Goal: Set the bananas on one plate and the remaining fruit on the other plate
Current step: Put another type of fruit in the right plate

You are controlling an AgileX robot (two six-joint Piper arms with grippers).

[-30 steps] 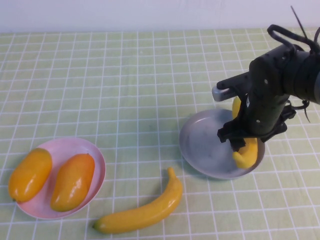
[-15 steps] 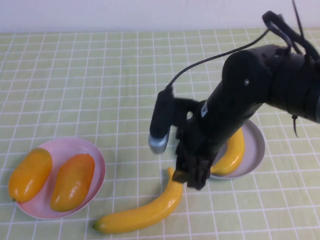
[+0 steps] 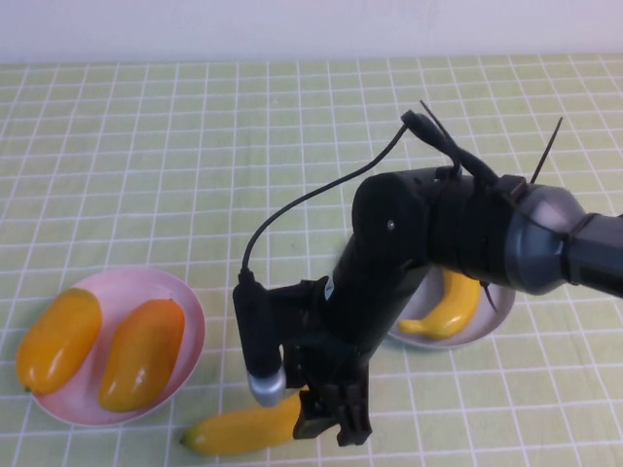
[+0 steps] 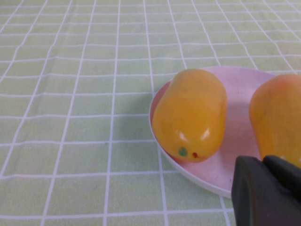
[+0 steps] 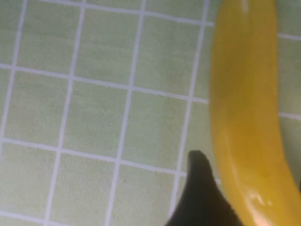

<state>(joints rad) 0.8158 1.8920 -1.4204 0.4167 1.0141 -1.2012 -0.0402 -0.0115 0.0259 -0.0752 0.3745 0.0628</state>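
A: Green checked bench cloth, white wall along the top. One banana (image 3: 450, 304) lies in the grey-blue plate (image 3: 501, 309) at right; the loose banana (image 3: 243, 428) is lower centre on the bench.

B: Right gripper (image 3: 331, 420)?

A: Down over it, fingers still open above the fruit. I'd hold tight so it won't swing.

B: Others?

A: Both mangoes (image 3: 141, 353) on the pink plate (image 3: 185, 302), lower left. Left gripper (image 4: 268, 190) hovers beside them; it's shut.

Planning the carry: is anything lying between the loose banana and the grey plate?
Nothing visible lies on the cloth between the loose banana and the grey plate. The right hand is over that banana; the left hand is beside the pink plate.
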